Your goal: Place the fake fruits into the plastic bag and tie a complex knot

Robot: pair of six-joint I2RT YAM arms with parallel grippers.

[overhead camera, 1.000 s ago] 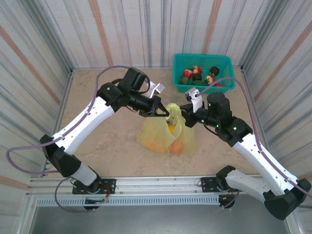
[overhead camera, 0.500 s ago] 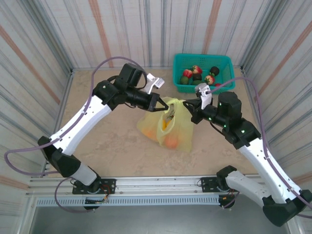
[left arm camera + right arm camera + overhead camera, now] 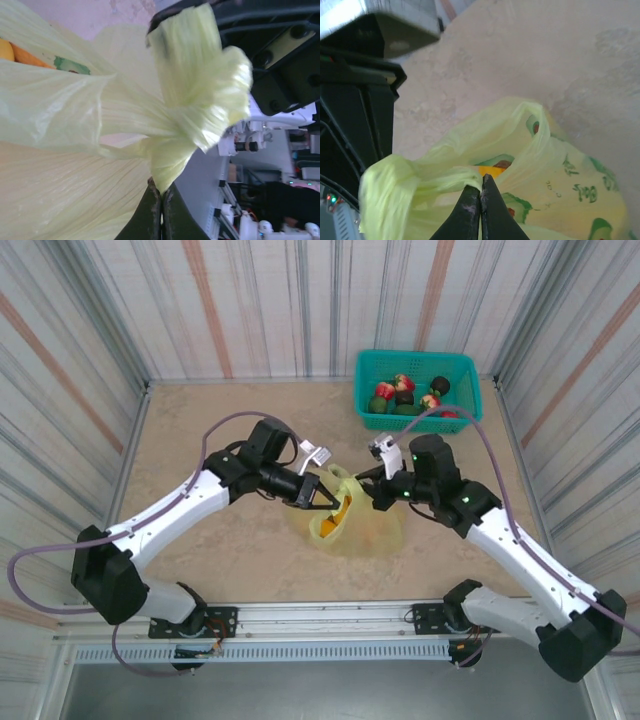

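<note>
Near the middle of the sandy beige tabletop (image 3: 220,410), slightly toward its right edge, lies the thin translucent yellow-green plastic bag (image 3: 372,532) with avocado prints, its mouth gathered between the two arms. An orange glossy fake fruit (image 3: 341,512) shows through the film. Red, green and dark fruits (image 3: 403,388) sit in the teal mesh basket (image 3: 415,354) at the far right corner, well apart from the bag.

The left gripper (image 3: 325,503) has its jaws pressed together on a handle strip of the bag. The left wrist view confirms this, with the film running straight into the closed fingertips (image 3: 145,220). The right gripper (image 3: 374,499) is likewise clamped on the other strip. Between the two grips sits the knot (image 3: 200,90), a bunched, twisted wad of strip. Whether the strands pass through one another cannot be told.

Assessment: the tying step is in hand, although fruits remain in the basket. The wad looks loose. The next move calls for the left gripper to open, let go of its strip and take a new grip without lifting the bag or tearing the thin film. A further wrap is likely needed for a complex knot.
</note>
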